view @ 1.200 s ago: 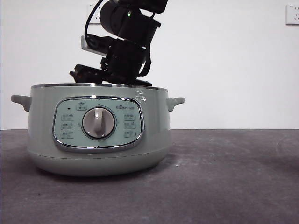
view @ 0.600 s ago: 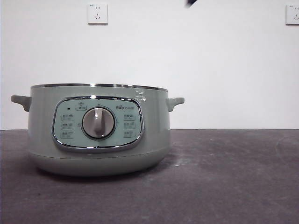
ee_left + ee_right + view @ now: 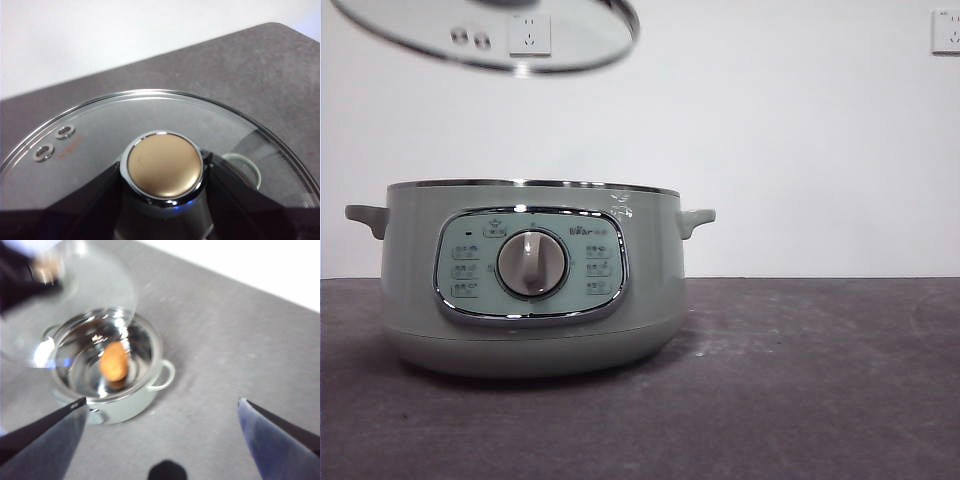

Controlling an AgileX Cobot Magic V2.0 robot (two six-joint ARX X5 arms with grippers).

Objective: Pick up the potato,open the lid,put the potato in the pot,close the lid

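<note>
The pale green pot (image 3: 530, 330) stands uncovered on the table, left of centre. In the right wrist view the orange-brown potato (image 3: 114, 361) lies inside the pot (image 3: 125, 407) on its shiny bottom. The glass lid (image 3: 490, 35) hangs tilted in the air above the pot's left side. My left gripper (image 3: 165, 190) is shut on the lid's round knob (image 3: 164, 165), with the lid (image 3: 150, 110) spread under it. My right gripper (image 3: 162, 401) hovers high above the table, open and holding nothing, to the side of the pot. From there the lid (image 3: 75, 300) partly overlaps the pot's rim.
The dark grey table (image 3: 800, 380) stretches to the right of the pot. A white wall with a socket (image 3: 946, 30) stands behind. The pot's side handle (image 3: 697, 218) sticks out to the right.
An arm that reached down to the pot's rim a second ago rose out of the front view. The lid has since come into view at the top left.
</note>
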